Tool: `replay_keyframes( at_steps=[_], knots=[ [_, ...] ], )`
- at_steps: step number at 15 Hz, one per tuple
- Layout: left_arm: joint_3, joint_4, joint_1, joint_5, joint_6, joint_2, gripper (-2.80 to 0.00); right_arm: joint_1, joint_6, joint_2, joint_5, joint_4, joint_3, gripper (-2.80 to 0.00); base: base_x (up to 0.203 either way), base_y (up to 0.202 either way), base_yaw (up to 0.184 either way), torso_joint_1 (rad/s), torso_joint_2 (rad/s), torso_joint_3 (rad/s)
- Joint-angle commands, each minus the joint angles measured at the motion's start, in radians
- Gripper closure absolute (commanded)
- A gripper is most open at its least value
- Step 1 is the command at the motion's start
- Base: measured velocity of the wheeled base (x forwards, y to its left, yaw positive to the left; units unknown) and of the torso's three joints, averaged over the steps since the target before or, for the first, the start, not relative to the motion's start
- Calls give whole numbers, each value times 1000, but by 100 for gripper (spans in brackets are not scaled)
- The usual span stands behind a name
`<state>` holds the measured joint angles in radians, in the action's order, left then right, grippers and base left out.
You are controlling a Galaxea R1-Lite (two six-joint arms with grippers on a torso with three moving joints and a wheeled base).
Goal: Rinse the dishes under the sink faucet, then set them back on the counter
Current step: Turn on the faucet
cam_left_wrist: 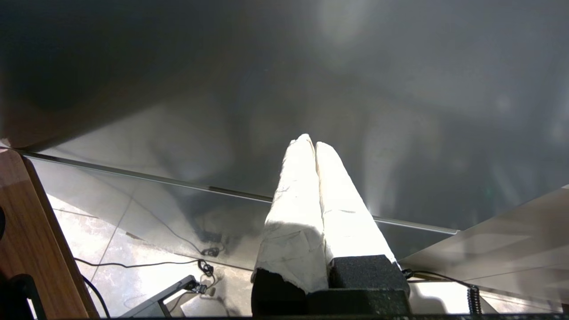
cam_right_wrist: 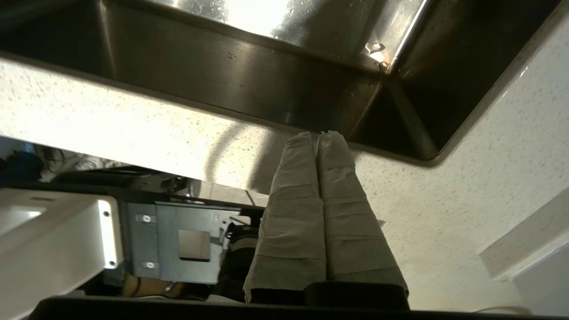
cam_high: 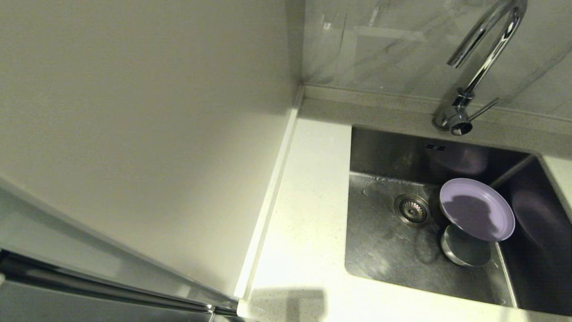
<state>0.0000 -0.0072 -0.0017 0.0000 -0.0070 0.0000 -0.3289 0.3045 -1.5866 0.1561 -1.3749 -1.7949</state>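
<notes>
The lilac plate (cam_high: 477, 209) leans tilted inside the sink (cam_high: 384, 250), propped on a small bowl (cam_high: 464, 251) near the drain (cam_high: 412, 209). The right gripper (cam_right_wrist: 318, 134), fingers pressed together and empty, hovers over the counter (cam_right_wrist: 466, 178) at the sink's corner. The left gripper (cam_left_wrist: 310, 142), also closed, sits parked.

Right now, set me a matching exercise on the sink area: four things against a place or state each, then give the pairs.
Things:
1. plate
2. faucet
3. drain strainer
4. right gripper

Places or states:
A. fingers shut, holding nothing, above the counter at the sink's near corner
B. set into the sink floor
C. tilted, leaning in the sink on a metal bowl
D. behind the sink, lever sticking sideways

Pairs: 1-C, 2-D, 3-B, 4-A
</notes>
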Motion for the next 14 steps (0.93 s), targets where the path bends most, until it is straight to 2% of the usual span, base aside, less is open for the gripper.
replay_keyframes(
  at_steps=[1, 3, 4, 6, 8, 9, 10, 11, 13, 14],
  knots=[
    [3, 0, 0, 0, -1, 0, 0, -31, 51, -13, 17, -10, 0, 0, 0, 0, 0, 0, 0, 0],
    [3, 0, 0, 0, -1, 0, 0, -61, 90, -21, 62, -12, 7, 0, 0, 0, 0, 0, 0, 0],
    [3, 0, 0, 0, -1, 0, 0, -76, 94, -23, 131, -12, 27, 0, 0, 0, 0, 0, 0, 0],
    [3, 0, 0, 0, -1, 0, 0, -103, 96, -33, 209, -13, 84, 0, 0, 0, 0, 0, 0, 0],
    [3, 0, 0, 0, -1, 0, 0, -127, 94, -56, 335, -29, 105, 0, 0, 0, 0, 0, 0, 0],
    [3, 0, 0, 0, -1, 0, 0, -143, 94, -65, 374, -28, 128, 0, 0, 0, 0, 0, 0, 0],
    [3, 0, 0, 0, -1, 0, 0, -157, 110, -67, 382, -14, 166, 0, 0, 0, 0, 0, 0, 0],
    [3, 0, 0, 0, -1, 0, 0, -183, 167, -67, 372, 14, 196, 0, 0, 0, 0, 0, 0, 0],
    [3, 0, 0, 0, -1, 0, 0, -231, 371, -79, 310, 60, 209, 0, 0, 0, 0, 0, 0, 0],
    [3, 0, 0, 0, -1, 0, 0, -259, 428, -95, 302, 70, 209, 0, 0, 0, 0, 0, 0, 0]
  ],
)
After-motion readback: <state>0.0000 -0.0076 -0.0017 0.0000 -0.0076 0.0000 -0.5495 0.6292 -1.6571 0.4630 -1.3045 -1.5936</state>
